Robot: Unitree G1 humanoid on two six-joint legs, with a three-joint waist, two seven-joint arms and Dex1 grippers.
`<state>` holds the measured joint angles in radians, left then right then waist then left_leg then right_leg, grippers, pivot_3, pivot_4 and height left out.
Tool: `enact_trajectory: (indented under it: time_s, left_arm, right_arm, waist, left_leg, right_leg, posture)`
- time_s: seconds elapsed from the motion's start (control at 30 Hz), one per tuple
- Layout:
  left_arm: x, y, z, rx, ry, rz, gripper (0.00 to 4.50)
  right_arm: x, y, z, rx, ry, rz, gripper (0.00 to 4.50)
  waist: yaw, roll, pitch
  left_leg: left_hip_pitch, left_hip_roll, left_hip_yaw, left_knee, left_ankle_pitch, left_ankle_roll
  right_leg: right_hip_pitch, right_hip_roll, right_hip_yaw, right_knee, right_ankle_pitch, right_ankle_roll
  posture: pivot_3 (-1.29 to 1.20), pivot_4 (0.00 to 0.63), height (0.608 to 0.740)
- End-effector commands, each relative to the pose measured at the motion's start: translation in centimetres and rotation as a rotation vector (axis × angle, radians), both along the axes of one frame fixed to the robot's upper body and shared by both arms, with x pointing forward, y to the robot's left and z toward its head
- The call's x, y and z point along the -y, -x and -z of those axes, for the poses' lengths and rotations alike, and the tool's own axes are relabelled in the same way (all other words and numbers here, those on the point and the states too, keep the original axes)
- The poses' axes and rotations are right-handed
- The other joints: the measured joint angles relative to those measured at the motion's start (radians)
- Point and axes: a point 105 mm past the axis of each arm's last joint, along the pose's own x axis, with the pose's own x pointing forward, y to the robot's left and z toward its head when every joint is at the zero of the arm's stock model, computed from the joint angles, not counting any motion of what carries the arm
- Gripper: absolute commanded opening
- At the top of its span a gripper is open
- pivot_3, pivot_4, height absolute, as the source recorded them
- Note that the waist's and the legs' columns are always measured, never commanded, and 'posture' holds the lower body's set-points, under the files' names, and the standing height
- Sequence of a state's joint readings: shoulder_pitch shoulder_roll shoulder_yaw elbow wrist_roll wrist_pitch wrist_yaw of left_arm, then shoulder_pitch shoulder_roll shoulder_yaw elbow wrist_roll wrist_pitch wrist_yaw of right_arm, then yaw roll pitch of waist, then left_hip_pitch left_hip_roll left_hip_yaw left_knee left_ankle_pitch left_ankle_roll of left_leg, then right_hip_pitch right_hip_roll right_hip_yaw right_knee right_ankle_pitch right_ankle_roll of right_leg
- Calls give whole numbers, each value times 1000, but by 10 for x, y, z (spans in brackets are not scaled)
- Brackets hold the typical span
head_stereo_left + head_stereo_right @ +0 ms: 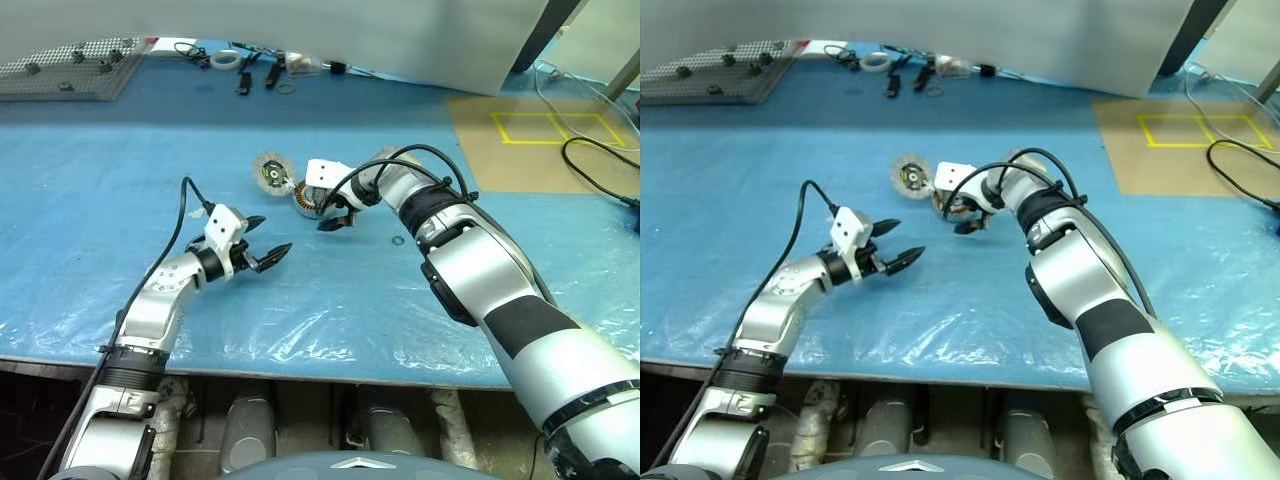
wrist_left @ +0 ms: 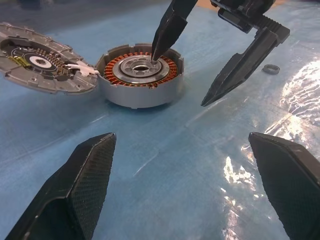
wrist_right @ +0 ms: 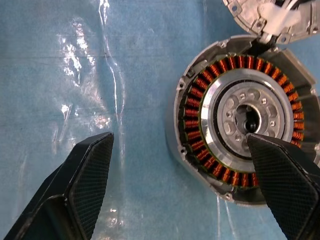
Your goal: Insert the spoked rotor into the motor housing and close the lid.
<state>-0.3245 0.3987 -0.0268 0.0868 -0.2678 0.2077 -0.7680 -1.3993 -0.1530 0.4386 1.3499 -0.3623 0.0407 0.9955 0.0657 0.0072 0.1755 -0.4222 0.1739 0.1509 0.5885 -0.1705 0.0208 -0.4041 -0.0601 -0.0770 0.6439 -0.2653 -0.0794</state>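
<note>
The left arm is reaching forward from the lower left, forearm angled up and to the right, its end effector (image 1: 262, 243) lying roughly level with both black fingers spread wide and nothing between them. The right arm is stretching in from the lower right, bending at the wrist so that its end effector (image 1: 336, 213) is tilting downward and leftward, fingers (image 2: 235, 70) likewise parted wide and empty.

A wide table (image 1: 90, 200) covered in blue sheeting under clear, glossy plastic runs across the frame, with a grey perforated board (image 1: 70, 68) at upper left, a pale wall panel (image 1: 330, 30) behind, and a brown cardboard sheet marked by a yellow tape rectangle (image 1: 555, 127) at upper right.
</note>
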Motion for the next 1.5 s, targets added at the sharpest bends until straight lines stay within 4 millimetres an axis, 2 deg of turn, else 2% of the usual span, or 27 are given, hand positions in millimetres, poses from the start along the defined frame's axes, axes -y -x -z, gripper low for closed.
enact_trajectory:
  time_s: [0.03,0.17,0.43,0.63,0.77,1.0,1.3,1.5]
  left_arm:
    - [-4,3,-14,48,11,-13,4500]
    - [-5,5,-13,44,9,-19,4500]
    - [1,9,-11,39,9,-15,4500]
    - [-1,10,-10,35,11,-27,4500]
    - [-1,9,-10,35,14,-33,4500]
    - [0,11,-7,29,15,-32,4500]
    - [1,14,-5,17,11,-27,4500]
    - [2,14,-5,16,8,-25,4500]
  right_arm:
    - [-12,-4,-22,76,-7,-37,4493]
    - [-14,-6,-22,100,-7,-25,4493]
    - [-3,-11,-1,115,30,64,4493]
    - [-7,-6,3,85,36,30,4493]
    - [-14,-3,3,81,30,0,4493]
    - [-29,-3,-10,106,-15,-30,4493]
    - [-35,-4,-18,150,-19,-47,4493]
    - [-35,-2,-7,135,-12,-39,4493]
  waist:
    - [0,0,0]
    - [1,0,0]
    - [2,0,0]
    - [0,0,0]
    - [-2,0,0]
    - [-19,0,0]
    - [-21,1,0]
    - [-21,1,0]
  left_leg:
    - [0,0,0,0,0,0]
    - [0,0,0,0,0,0]
    - [0,0,0,1,0,-1]
    - [0,0,0,1,1,-2]
    - [1,0,0,1,1,-2]
    - [1,0,0,1,1,-2]
    - [1,0,0,1,0,-1]
    - [1,0,0,2,0,0]
  right_leg:
    - [0,0,0,0,0,0]
    - [0,0,0,0,0,0]
    - [0,0,0,0,0,0]
    - [0,0,0,1,0,0]
    - [0,0,1,1,0,0]
    - [0,0,1,1,0,0]
    - [0,0,1,1,0,0]
    - [0,0,1,1,0,0]
  posture:
    - [0,150,740]
    - [0,150,740]
    - [0,150,740]
    - [0,150,740]
    - [0,150,740]
    - [0,150,740]
    - [0,150,740]
    - [0,150,740]
